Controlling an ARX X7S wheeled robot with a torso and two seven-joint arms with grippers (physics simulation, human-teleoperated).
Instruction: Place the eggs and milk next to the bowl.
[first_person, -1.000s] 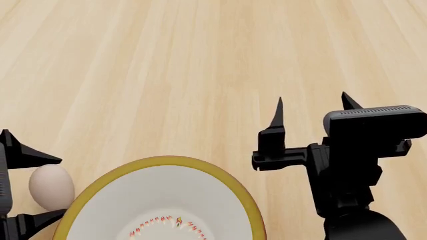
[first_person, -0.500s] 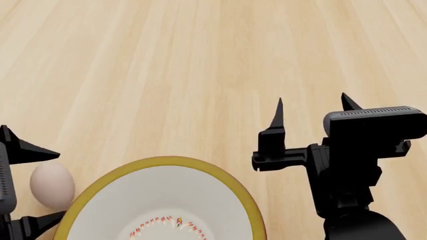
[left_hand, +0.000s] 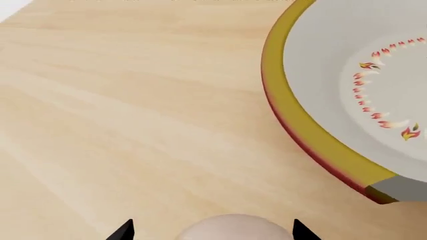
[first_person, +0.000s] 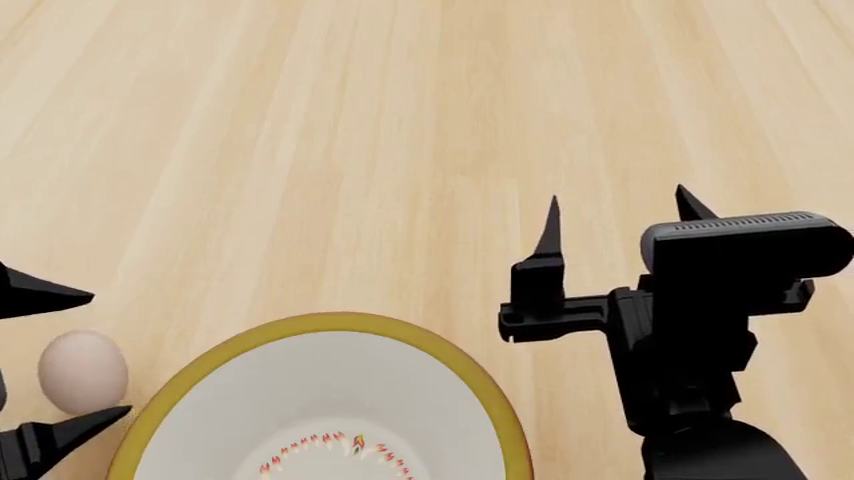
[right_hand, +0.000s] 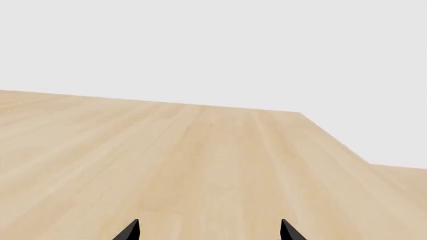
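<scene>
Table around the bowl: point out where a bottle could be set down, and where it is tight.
Free: the bare wooden table beyond the bowl, and the strip between its rim and the open right gripper. Tight: the bowl's left side, where the pale egg lies between the open left gripper fingers, close beside the rim.

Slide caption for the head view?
Open left pincer straddles a pale egg beside the bowl; right pincer open, empty.
</scene>
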